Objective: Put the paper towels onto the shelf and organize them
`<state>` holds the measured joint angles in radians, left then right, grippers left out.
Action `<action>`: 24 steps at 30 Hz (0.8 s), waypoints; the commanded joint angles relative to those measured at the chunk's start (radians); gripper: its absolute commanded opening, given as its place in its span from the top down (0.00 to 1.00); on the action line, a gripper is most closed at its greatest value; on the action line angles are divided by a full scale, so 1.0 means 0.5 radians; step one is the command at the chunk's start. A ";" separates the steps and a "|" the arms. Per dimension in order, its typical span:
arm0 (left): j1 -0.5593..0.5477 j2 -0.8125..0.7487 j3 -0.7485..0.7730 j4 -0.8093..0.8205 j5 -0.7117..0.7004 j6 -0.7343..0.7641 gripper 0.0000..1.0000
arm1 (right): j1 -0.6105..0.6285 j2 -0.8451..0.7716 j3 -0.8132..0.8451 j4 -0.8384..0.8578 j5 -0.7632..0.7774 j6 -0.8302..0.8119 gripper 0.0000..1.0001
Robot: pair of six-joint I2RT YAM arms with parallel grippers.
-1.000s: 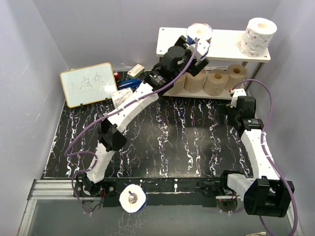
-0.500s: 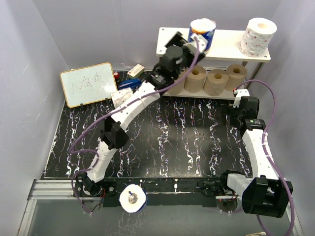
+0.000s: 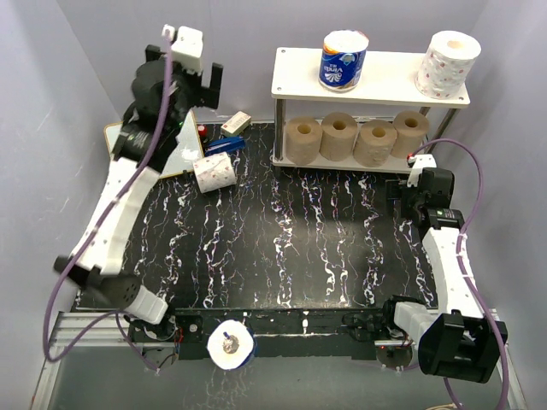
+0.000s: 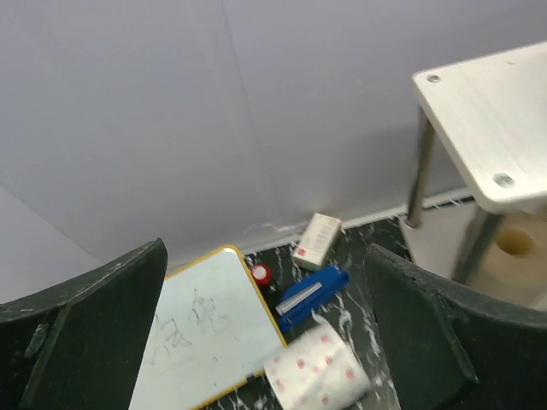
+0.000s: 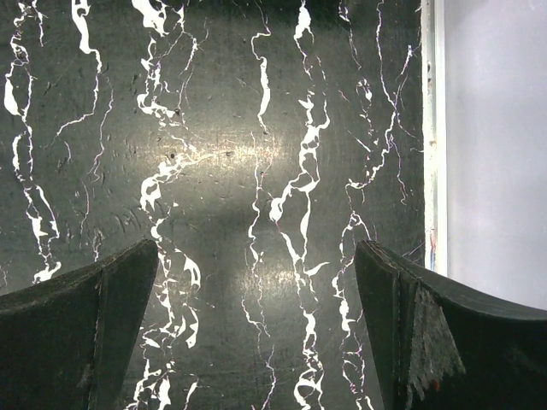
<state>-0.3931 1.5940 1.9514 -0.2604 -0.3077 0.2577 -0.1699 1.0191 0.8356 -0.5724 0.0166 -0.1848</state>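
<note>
The shelf [image 3: 393, 73] stands at the back right. A blue-wrapped roll [image 3: 344, 60] and a white patterned roll [image 3: 447, 62] stand on its top board. Tan rolls [image 3: 338, 135] line the lower board. Another white patterned roll [image 3: 214, 172] lies on its side on the table by the whiteboard; it shows in the left wrist view [image 4: 316, 377]. My left gripper [image 3: 186, 77] is raised high at the back left, open and empty [image 4: 265, 342]. My right gripper [image 3: 412, 192] is open and empty [image 5: 256, 333], over bare table in front of the shelf's right end.
A whiteboard [image 4: 205, 329], a blue stapler [image 4: 312, 290], a small box [image 4: 316, 239] and a red cap [image 4: 260, 273] lie at the back left. A white roll [image 3: 231, 346] sits on the front rail. The table's right edge [image 5: 432, 128] is close to my right gripper.
My left gripper let go of the blue-wrapped roll, now upright on the top board, and swung up and left to the back left corner. The right arm hardly moved.
</note>
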 commanded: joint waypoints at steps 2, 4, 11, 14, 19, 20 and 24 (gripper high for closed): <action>0.253 -0.363 -0.458 -0.449 0.433 -0.392 0.01 | -0.033 -0.094 0.004 0.078 -0.056 -0.025 0.02; 0.382 -0.439 -0.676 -0.514 0.726 -0.587 0.01 | -0.038 -0.093 0.002 0.078 -0.061 -0.028 0.02; 0.937 -0.461 -1.313 -0.397 1.741 -1.259 0.13 | -0.042 -0.085 0.001 0.085 -0.047 -0.028 0.02; 1.013 -0.372 -1.455 -0.204 1.694 -1.324 0.12 | -0.050 -0.106 -0.001 0.083 -0.052 -0.025 0.02; 1.013 -0.223 -1.446 -0.121 1.579 -1.392 0.13 | -0.071 -0.106 0.001 0.077 -0.059 -0.028 0.02; 1.013 -0.192 -1.448 -0.103 1.553 -1.405 0.14 | -0.072 -0.100 0.002 0.079 -0.061 -0.031 0.02; 1.014 -0.047 -1.454 0.019 1.551 -1.453 0.16 | -0.073 -0.097 0.001 0.083 -0.059 -0.032 0.02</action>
<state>0.1154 1.5234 1.1980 -0.3340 0.4427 -0.4191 -0.2005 0.9878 0.8356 -0.5724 -0.0074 -0.1898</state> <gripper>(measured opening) 0.855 0.983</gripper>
